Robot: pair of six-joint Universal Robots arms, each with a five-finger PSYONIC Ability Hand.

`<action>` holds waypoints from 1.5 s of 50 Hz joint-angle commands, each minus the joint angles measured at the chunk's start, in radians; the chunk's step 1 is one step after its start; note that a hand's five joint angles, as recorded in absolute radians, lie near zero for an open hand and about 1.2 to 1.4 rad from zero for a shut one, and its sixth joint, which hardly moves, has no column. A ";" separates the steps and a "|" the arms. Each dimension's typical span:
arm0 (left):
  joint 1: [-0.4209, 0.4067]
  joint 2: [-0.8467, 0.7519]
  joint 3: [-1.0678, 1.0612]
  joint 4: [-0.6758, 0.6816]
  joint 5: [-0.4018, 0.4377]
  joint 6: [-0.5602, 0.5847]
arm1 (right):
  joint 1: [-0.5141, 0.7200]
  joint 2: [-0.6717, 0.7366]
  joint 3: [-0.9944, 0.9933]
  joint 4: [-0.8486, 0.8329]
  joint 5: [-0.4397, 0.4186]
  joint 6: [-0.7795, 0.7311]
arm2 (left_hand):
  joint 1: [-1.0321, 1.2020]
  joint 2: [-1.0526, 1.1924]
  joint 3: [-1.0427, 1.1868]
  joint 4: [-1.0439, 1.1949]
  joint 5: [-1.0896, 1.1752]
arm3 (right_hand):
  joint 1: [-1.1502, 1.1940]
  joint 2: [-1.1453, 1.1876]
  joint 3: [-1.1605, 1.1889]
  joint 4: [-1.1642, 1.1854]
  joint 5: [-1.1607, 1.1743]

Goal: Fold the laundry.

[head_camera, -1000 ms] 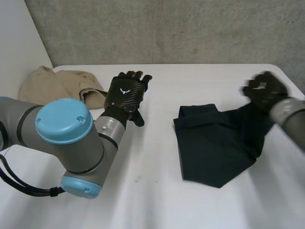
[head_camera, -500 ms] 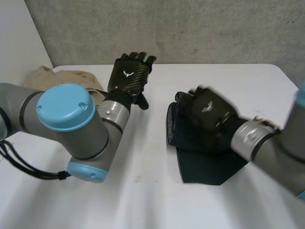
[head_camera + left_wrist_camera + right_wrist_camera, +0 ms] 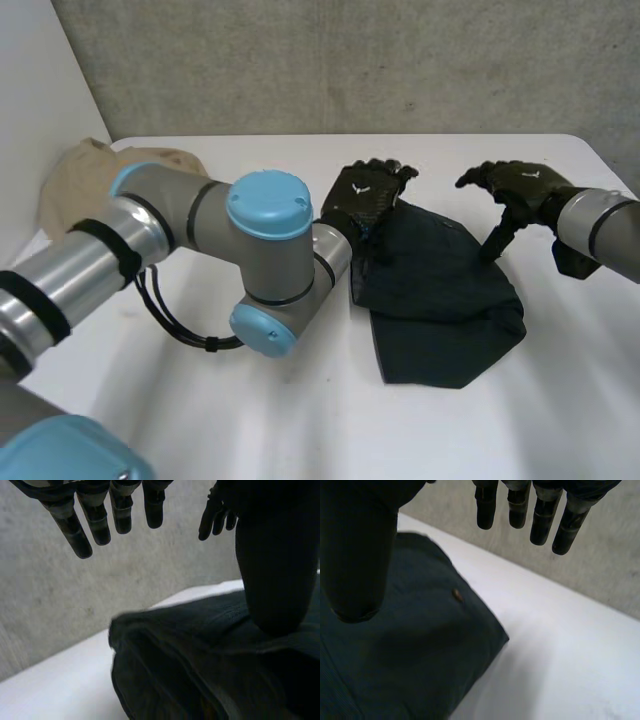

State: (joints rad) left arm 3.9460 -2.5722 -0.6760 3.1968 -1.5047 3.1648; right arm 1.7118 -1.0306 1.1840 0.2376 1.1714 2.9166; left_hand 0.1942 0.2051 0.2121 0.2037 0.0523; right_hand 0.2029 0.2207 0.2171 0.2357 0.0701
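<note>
A dark folded garment (image 3: 440, 290) lies on the white table (image 3: 300, 420), right of the middle. My left hand (image 3: 365, 195) is at the garment's far left edge, open, with straight fingers (image 3: 100, 515) reaching past the folded edge (image 3: 200, 670). Its thumb comes down close to the cloth, and I cannot tell whether it touches. My right hand (image 3: 520, 188) hovers open just past the garment's far right corner and holds nothing. Its fingers (image 3: 540, 515) hang straight above the cloth's edge (image 3: 395, 655), where a small button shows.
A beige garment (image 3: 80, 175) lies crumpled at the table's far left corner, behind my left arm (image 3: 265, 250). A concrete wall (image 3: 350, 60) runs along the table's far edge. Bare table lies in front of the dark garment and to its right (image 3: 560, 670).
The right hand carried the garment's right part over to the left, let go and drew back to the right. The left arm swung right, bringing its hand to the garment's left edge.
</note>
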 commanded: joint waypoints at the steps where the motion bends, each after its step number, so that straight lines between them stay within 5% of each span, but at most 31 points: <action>1: -0.005 -0.046 0.047 -0.077 -0.014 0.003 | 0.003 0.133 -0.124 0.052 0.005 -0.004 | -0.001 -0.012 -0.019 -0.011 -0.034 | -0.028 -0.046 -0.043 -0.061 -0.070; 12: -0.048 -0.008 -0.065 -0.201 -0.086 0.011 | 0.003 0.248 -0.279 0.195 -0.015 -0.033 | -0.001 -0.012 -0.019 -0.011 -0.034 | -0.028 -0.046 -0.043 -0.061 -0.070; 26: -0.091 0.072 -0.189 -0.202 -0.143 0.049 | 0.028 0.236 -0.187 0.249 -0.012 -0.260 | -0.001 -0.012 -0.019 -0.011 -0.034 | -0.028 -0.046 -0.043 -0.061 -0.070; 40: -0.076 0.148 -0.162 -0.058 -0.163 0.075 | 0.019 0.150 0.029 0.046 -0.001 -0.284 | -0.013 -0.024 -0.031 -0.022 -0.046 | -0.028 -0.046 -0.043 -0.061 -0.070; 55: -0.090 -0.005 -0.082 -0.130 -0.163 0.072 | 0.015 0.047 0.146 -0.078 -0.002 -0.280 | -0.010 -0.021 -0.028 -0.020 -0.043 | -0.028 -0.046 -0.043 -0.061 -0.070; 75: -0.082 -0.005 -0.103 -0.196 -0.183 0.076 | 0.026 0.004 0.137 0.005 -0.098 -0.356 | -0.019 -0.030 -0.037 -0.028 -0.051 | -0.028 -0.046 -0.043 -0.061 -0.070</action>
State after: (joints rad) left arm 3.8657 -2.5797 -0.7789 2.9983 -1.6882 3.2413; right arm 1.7331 -1.0645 1.3187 0.2115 1.1165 2.6060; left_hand 0.1657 0.2051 0.1922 0.2037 0.0523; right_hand 0.1442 0.1893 0.2171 0.2357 0.0679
